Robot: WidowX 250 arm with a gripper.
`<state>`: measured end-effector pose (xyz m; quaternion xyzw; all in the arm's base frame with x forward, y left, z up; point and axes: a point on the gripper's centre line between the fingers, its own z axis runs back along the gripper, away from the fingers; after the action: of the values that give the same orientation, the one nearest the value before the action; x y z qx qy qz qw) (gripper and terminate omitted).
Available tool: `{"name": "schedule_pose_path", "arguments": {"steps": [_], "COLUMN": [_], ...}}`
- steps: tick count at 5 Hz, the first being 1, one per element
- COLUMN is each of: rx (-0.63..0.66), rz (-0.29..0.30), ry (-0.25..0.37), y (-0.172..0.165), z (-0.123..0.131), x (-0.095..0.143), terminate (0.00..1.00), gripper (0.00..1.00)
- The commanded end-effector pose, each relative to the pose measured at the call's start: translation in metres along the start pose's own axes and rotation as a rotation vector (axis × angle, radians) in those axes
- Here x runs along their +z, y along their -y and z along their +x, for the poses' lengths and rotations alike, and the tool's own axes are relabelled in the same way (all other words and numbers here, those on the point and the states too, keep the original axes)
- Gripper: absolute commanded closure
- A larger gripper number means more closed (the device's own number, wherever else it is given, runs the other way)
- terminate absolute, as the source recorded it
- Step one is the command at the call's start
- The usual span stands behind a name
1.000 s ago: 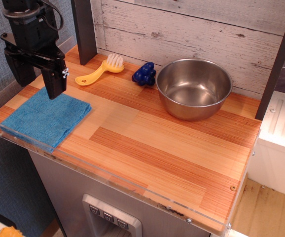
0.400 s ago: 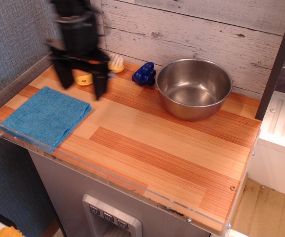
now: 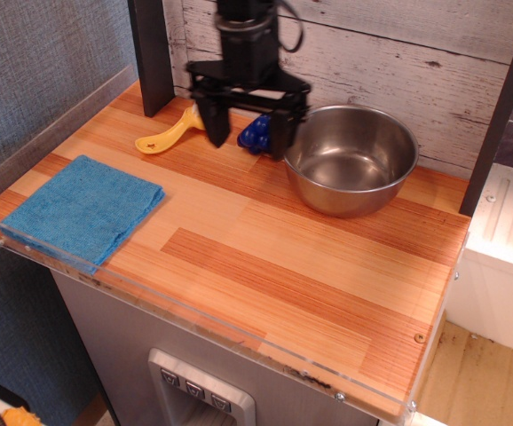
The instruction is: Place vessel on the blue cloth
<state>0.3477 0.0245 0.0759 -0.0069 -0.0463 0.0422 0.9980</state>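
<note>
1. Shiny steel is what the vessel (image 3: 350,158) is made of. It is a big round bowl and it sits on the wooden table (image 3: 265,257) at the far right, close to the back wall.
2. The gripper (image 3: 248,139) hangs just to the left of the bowl. Its two black fingers point down and are spread wide apart. They hold nothing.
3. The right finger is just beside the bowl's left rim. I cannot tell if it touches the rim.
4. So the bowl lies to the right of the gripper. I think the gripper only needs a small move to the right to grab the rim.
5. The bowl looks empty inside. I see only bare metal.
6. The blue cloth (image 3: 82,210) lies flat at the near left corner of the table. It is well apart from the bowl. Nothing sits on it.
7. The bowl must cross the table from far right to near left.
8. The blue toy grapes (image 3: 256,135) sit between the gripper's fingers, partly hidden. The yellow brush (image 3: 169,135) lies to the left of the gripper.
</note>
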Motion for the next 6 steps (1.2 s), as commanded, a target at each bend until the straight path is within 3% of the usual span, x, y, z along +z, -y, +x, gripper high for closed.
{"name": "schedule_pose_path", "arguments": {"steps": [1, 3, 4, 6], "rx": [0.030, 0.008, -0.002, -0.003], "rz": [-0.001, 0.045, 0.043, 0.024], "ry": [0.063, 0.011, 0.037, 0.068], "y": [0.007, 0.010, 0.014, 0.021], "z": [0.024, 0.017, 0.018, 0.017], "x": [0.004, -0.027, -0.031, -0.027], "terminate": [0.00, 0.00, 0.00, 0.00], "gripper": [0.00, 0.00, 1.00, 1.00]}}
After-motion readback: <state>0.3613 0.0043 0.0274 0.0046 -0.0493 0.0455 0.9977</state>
